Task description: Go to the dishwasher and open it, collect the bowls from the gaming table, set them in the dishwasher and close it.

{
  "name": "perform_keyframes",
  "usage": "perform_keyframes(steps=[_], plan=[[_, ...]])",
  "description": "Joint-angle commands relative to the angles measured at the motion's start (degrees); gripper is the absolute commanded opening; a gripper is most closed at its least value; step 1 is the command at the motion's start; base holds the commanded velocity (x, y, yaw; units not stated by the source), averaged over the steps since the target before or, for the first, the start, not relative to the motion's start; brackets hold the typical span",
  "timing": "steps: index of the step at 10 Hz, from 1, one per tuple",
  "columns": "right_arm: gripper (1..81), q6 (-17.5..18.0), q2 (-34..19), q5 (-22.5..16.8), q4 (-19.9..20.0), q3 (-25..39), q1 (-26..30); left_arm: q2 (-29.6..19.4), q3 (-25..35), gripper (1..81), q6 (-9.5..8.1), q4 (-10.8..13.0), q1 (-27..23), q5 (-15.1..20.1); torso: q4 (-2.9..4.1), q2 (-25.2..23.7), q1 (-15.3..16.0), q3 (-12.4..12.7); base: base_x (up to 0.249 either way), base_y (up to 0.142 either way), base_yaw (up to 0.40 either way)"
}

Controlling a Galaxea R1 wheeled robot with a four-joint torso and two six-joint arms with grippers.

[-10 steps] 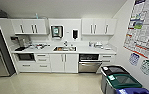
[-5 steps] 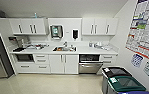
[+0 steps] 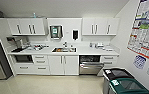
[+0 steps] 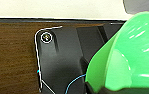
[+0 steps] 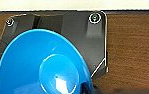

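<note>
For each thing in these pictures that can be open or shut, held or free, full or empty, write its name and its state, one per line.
dishwasher: door partly open, dark interior showing at the top.
upper cabinets: doors shut.
lower cabinets: doors shut.
green bowl: carried at the left arm, empty.
blue bowl: carried at the right arm, empty.
bins: lids shut.

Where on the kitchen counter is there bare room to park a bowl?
Bare white counter lies between the sink and the small items by the right wall, directly above the dishwasher. The left end is crowded: a coffee machine and dishes sit there.
</note>
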Motion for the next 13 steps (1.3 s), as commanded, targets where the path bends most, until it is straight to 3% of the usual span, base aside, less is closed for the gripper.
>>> perform_keyframes(steps=[1, 13], plan=[[1.0, -0.2, -0.7, -2.4, -0.5, -0.4, 2.3, -1.2, 0.3, 1.0, 0.19, 0.5, -2.9, 2.0, 0.00, 0.0, 0.0, 0.0, 0.113, 0.000, 0.000], [1.0, -0.8, -0.6, -2.4, -0.4, -0.4, 2.4, -1.2, 0.3, 1.0, 0.10, 0.3, -2.9, 2.0, 0.00, 0.0, 0.0, 0.0, 0.111, 0.000, 0.000]])
